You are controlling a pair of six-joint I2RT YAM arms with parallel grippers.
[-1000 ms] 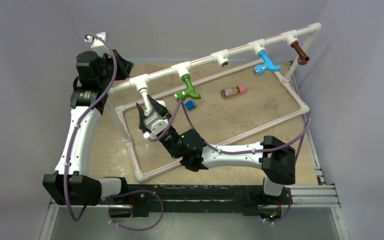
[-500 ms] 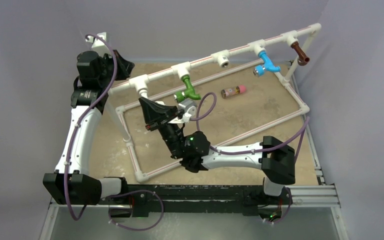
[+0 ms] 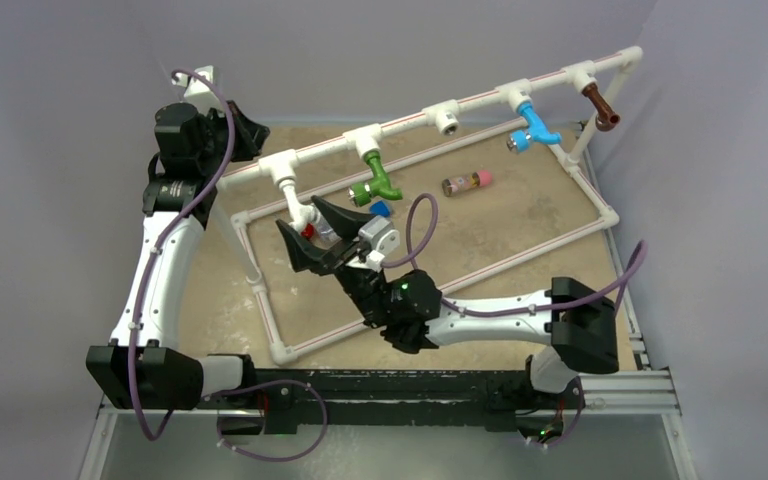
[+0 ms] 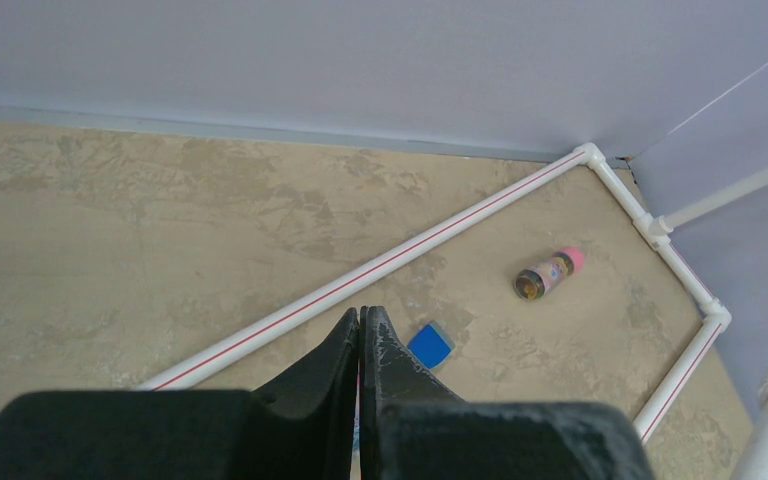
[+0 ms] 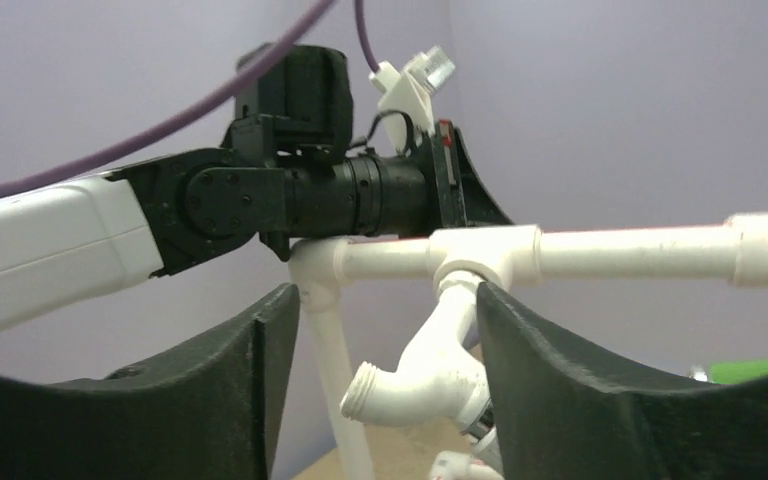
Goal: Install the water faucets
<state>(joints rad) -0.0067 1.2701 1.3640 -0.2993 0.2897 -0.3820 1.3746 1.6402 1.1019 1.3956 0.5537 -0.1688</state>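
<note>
The bent white plastic faucet is seen hanging from the white T-fitting at the left end of the pipe frame. It is flanked by the matte black wedge fingers of the right gripper, which are spread and not clamped on it. The left gripper is pressed shut on nothing. If the fingers are drawn away askew, the smooth, ribbed-mouthed spout could be snagged and twisted out of a socket that may be only lightly seated.

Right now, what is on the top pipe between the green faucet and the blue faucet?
Between green faucet and blue faucet: one white T-fitting, socket open, no faucet in it. The top view shows it.
</note>
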